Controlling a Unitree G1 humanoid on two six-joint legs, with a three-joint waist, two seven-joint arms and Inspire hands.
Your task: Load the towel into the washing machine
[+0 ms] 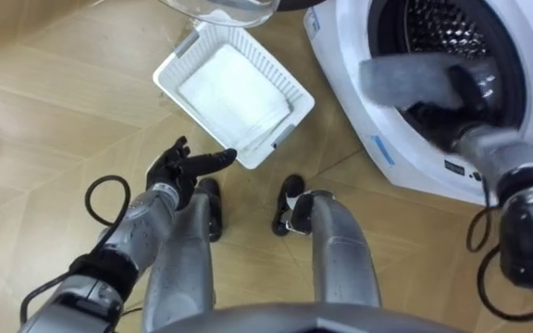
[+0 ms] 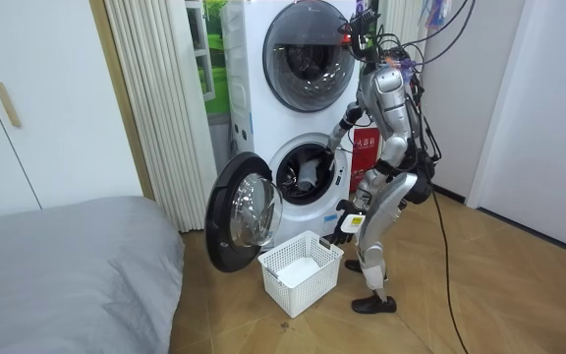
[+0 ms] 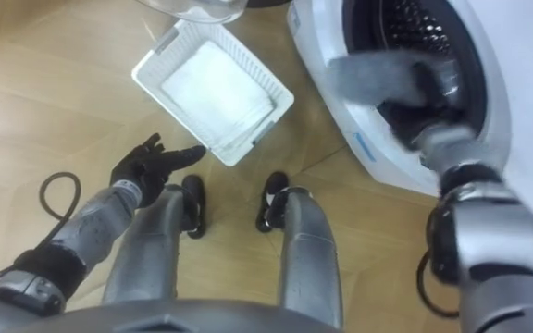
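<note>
left hand [image 1: 185, 168]: well left of the washing machine [image 1: 354, 65], over the wooden floor [image 1: 54, 120]; fingers spread and nearly straight, holding nothing; forearm cut off at the lower edge
basket [image 1: 280, 69]: white, on the floor just left of the washing machine's front; a pale cloth [image 1: 229, 88] lies flat inside it; its far corner is hidden under the door
door [image 2: 239, 211]: swung open to the washing machine's left in the room view; the eye views' top edge cuts off all but its glass rim
towel [image 1: 403, 79]: grey, held across the mouth of the washing machine's drum [image 1: 442, 28], above the opening's lower lip; blurred, so its folds cannot be made out; whether it touches the drum cannot be told
right hand [image 1: 465, 92]: at the drum's mouth, on the towel's right end; the dark fingers seem curled round the towel, though blur and the towel itself hide most of them
robot: stands close before the washing machine with knees bent; right arm raised to the opening; feet just right of the basket
</note>
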